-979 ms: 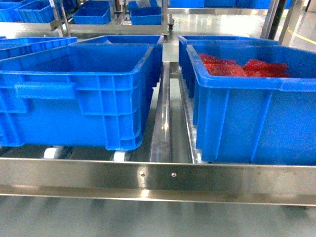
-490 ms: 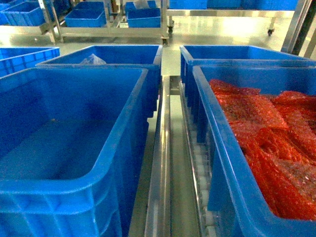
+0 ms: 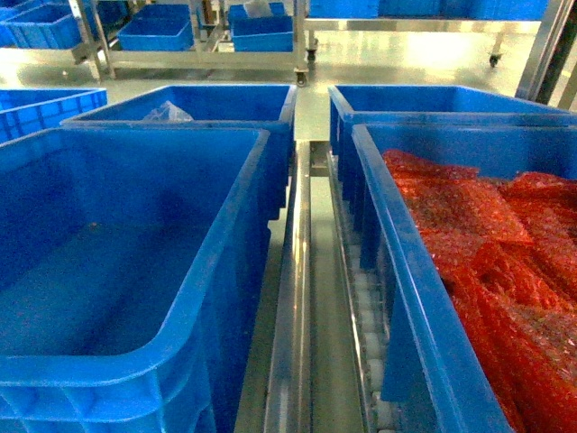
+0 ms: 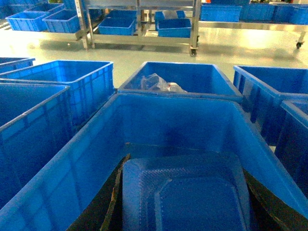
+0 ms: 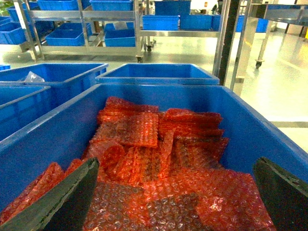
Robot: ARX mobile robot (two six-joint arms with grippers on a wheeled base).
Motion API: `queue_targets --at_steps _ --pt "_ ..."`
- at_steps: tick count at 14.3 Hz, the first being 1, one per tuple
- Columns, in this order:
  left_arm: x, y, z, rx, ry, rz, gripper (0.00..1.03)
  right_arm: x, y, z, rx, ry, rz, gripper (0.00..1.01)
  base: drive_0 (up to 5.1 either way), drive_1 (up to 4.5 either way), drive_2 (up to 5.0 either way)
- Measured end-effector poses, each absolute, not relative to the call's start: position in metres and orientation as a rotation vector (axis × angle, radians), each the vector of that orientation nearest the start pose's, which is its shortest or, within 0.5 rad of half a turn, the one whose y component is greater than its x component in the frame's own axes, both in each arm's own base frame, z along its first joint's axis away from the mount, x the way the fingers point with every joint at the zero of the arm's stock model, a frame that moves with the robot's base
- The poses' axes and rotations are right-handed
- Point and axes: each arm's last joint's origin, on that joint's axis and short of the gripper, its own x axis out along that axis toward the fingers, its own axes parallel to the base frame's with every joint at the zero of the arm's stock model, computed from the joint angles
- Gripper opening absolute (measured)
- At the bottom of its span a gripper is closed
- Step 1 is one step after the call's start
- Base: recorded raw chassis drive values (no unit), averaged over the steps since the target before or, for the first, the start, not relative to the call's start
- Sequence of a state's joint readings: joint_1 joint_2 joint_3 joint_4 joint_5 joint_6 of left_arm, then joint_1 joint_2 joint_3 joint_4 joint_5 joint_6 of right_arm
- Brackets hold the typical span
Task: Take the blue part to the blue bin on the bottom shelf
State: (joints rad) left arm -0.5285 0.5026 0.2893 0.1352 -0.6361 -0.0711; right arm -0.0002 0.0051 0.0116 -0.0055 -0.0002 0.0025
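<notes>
Blue part (image 4: 185,195) sits betw. L gripper (image 4: 183,202) fingers over near-left blue bin (image 3: 135,271) on bottom shelf (image 3: 302,298), apparently gripped; lower well inside walls before release; R gripper (image 5: 178,192) fingers spread, empty, over red bubble-wrap bin (image 5: 159,149).

The near-left blue plastic bin (image 3: 117,298) stands open-topped, its floor bare in the head view – free room to descend, bounded by its tall walls. Right of it, the stainless-steel centre divider rail (image 3: 296,298) leaves only a narrow slot. Beyond that rail, the right blue bin (image 3: 424,298) is heaped with red bubble-wrap sheets (image 3: 487,262) – little clearance inside. Behind the left bin, another blue bin (image 3: 194,113) holds a clear plastic bag (image 3: 167,112)
</notes>
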Motion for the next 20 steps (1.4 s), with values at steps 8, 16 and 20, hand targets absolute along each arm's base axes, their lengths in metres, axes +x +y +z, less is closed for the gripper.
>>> queue_targets --at_steps 8,16,20 --pt "0.1223 -0.0515 0.2304 -0.028 0.061 0.11 0.44 0.0973 0.0 0.1666 0.003 -0.001 0.0 0.98 0.0 2.04 -2.1" --pt "0.1223 -0.0515 0.2304 -0.028 0.061 0.11 0.44 0.0973 0.0 0.1666 0.002 -0.001 0.0 0.98 0.0 0.0 0.0" --pt "0.1223 -0.0515 0.2304 -0.028 0.061 0.11 0.44 0.0973 0.0 0.1666 0.002 -0.001 0.0 0.98 0.0 0.0 0.0"
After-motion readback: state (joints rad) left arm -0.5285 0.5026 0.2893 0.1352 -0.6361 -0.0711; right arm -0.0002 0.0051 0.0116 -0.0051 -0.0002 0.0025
